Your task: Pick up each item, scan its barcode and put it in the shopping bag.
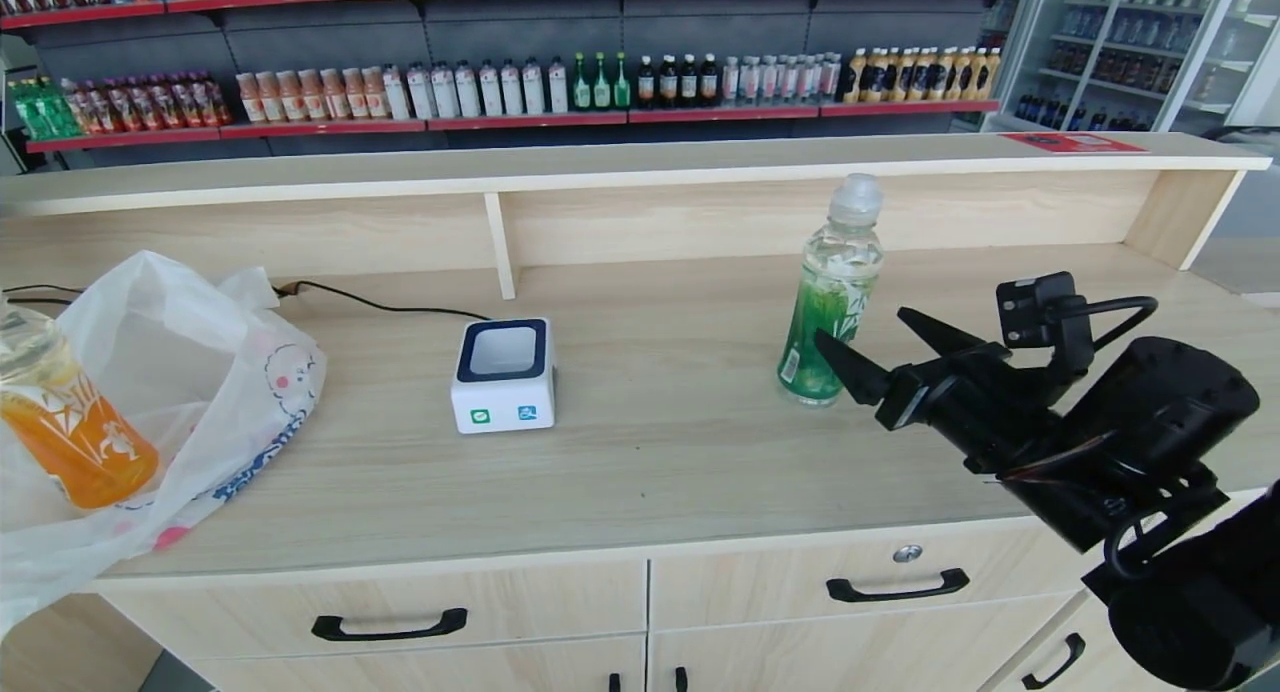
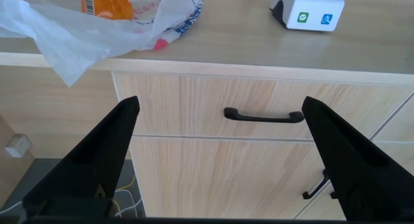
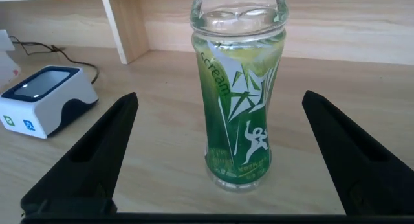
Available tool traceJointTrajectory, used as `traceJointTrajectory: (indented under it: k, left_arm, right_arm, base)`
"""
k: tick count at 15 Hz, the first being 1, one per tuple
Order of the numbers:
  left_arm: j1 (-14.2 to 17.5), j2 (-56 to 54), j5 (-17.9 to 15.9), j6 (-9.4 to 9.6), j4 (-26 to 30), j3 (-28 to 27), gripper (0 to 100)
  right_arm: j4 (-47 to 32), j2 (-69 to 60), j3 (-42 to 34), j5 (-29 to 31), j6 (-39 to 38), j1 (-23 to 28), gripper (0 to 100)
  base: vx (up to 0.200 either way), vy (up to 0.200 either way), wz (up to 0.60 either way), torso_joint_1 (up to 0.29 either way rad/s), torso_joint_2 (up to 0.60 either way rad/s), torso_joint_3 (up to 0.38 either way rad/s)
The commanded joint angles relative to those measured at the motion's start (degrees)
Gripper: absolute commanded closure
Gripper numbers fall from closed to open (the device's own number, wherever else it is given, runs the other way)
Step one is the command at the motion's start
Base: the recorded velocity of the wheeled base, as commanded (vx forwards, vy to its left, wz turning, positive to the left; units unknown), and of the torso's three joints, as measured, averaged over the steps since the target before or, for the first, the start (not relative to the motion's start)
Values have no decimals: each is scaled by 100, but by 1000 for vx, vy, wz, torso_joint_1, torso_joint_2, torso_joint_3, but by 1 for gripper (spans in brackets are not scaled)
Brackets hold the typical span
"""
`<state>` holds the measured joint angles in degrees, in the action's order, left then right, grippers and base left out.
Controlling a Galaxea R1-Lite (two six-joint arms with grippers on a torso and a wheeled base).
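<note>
Two fingers on the right gripper (image 1: 860, 327) are spread wide, gripping nothing. The green bottle (image 1: 830, 302) stands upright on the counter (image 1: 650, 472), right of centre in the head view, lined up with the gap between the fingertips and just beyond them. The left gripper (image 2: 220, 104) is spread wide too, holding nothing, down in front of the drawers (image 2: 259, 159). The scanner (image 1: 503, 374) sits mid-frame, and an orange bottle (image 1: 70, 422) lies in the shopping bag (image 1: 200, 372) at far left.
</note>
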<state>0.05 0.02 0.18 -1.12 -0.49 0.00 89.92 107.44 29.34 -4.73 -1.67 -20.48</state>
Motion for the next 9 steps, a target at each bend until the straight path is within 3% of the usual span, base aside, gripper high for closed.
traceJointTrajectory:
  k: [1,9]
  left_arm:
    - [-5,-2,-1,-2,-4,0,0]
    - [-5,-2,-1,7,-4,0,0]
  right_arm:
    - [8,295,335,16,35,-9,0]
    - [8,893,880,42,35,-53,0]
  base:
    - [0,0,0,0,0,0]
    - [0,0,0,0,0,0]
